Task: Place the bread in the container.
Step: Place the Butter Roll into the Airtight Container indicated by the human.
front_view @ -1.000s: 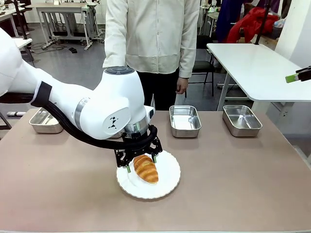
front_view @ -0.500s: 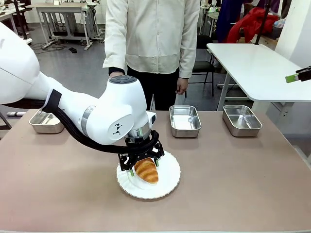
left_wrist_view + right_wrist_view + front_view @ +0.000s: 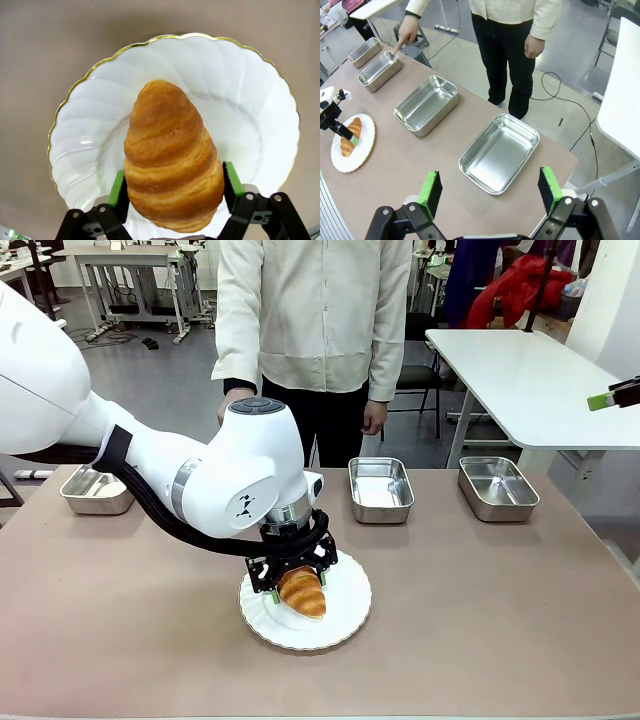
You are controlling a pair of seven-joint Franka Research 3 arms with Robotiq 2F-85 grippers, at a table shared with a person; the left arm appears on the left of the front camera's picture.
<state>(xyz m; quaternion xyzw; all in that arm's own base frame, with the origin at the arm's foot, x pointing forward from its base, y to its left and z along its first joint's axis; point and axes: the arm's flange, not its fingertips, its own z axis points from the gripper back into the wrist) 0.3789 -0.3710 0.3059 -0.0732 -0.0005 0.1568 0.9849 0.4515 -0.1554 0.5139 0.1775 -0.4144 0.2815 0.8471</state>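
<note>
bread: lain on plate, table centre
left gripper: pads set against bread sides, 3 and 9 o'clock
right gripper: spread apart, held above pan
hand: finger pointed at second-farthest pan

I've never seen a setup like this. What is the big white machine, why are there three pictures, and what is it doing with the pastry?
It is one of two robot arms. The front picture looks across a brown table at a person. The other two come from cameras on each arm's wrist. The left gripper, two black fingers with green pads, sits around a golden-brown croissant on a round white plate. The right gripper hangs open above four shallow steel pans; the person's finger points at one. Whether the pads already squeeze is unclear.
</note>
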